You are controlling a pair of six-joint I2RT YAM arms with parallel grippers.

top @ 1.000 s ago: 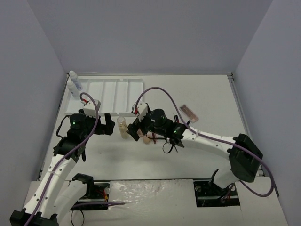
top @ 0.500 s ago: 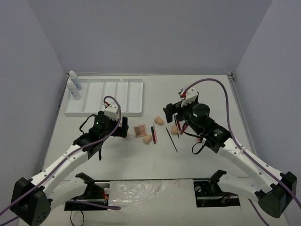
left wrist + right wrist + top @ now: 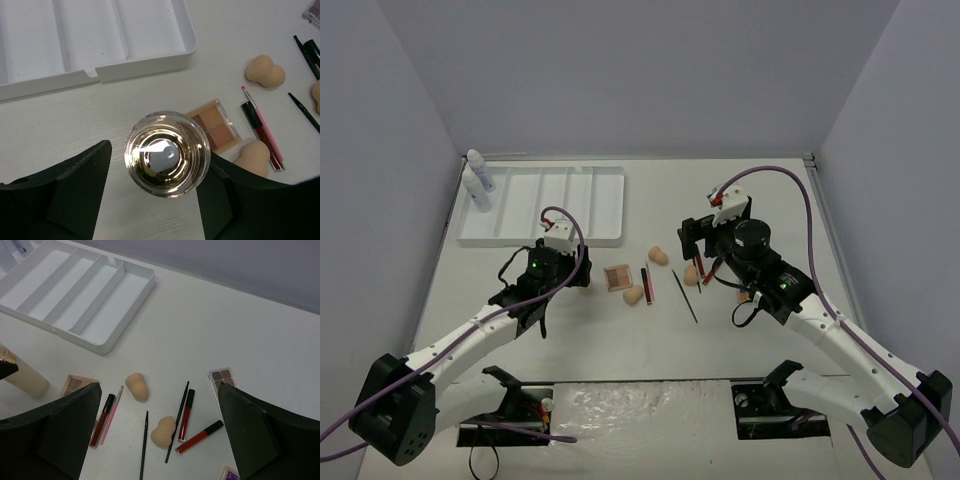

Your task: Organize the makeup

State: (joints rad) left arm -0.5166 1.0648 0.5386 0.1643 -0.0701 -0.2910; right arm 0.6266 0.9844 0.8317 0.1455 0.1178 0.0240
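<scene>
On table, top view: two white bottles [image 3: 477,180] upright at far-left corner of tray [image 3: 545,205]; three sponges [image 3: 659,256] loose mid-table.

Left wrist: left gripper [image 3: 159,165] straddles single upright tan-filled tube [image 3: 167,152], gap on one side, not clamped. Risk: off-centre squeeze tips tube onto palette [image 3: 215,125] just beside.

Right wrist: right gripper [image 3: 159,390] wide, empty, above clutter. Three palettes [image 3: 223,377], one at frame edge; three red glosses [image 3: 186,415]; two black pencils [image 3: 143,445].

I am seeing the clear tan-filled plastic tube [image 3: 167,153] shining glossy, glare ringing its top. The white ridged plastic tray [image 3: 145,64] is looking smooth. The white table [image 3: 60,120] is showing a matt, faintly grained surface. The peach egg-shaped sponges [image 3: 265,71] are reading as matt foam, the dark red slim tube [image 3: 263,139] as glossy plastic.
</scene>
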